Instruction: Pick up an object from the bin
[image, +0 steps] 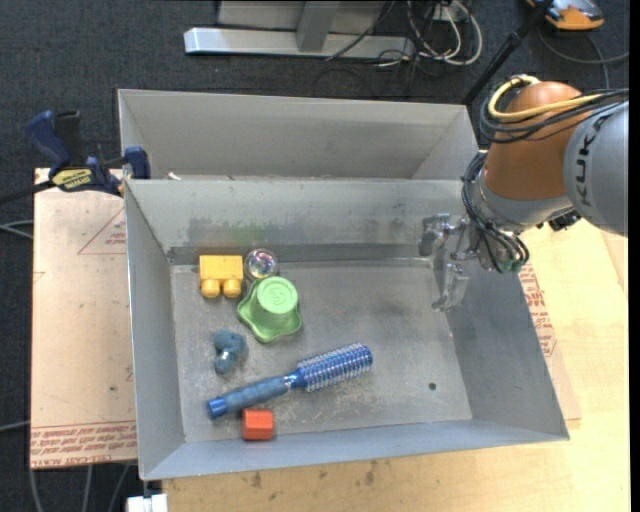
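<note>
My gripper (446, 283) hangs over the right part of the bin floor, near the right wall, with nothing under it. The nearest loose thing is a blue hairbrush (295, 380), lying slantwise at the front middle with its bristled head toward the gripper. To its upper left a green plastic cup (270, 308) stands upside down. Both are well to the left of the gripper.
Along the left side lie a yellow block (221, 275), a small clear ball (260, 263), a blue-grey small figure (228, 352) and a red-orange cube (258, 424) at the front. The arm with its orange cover reaches in over the right rim.
</note>
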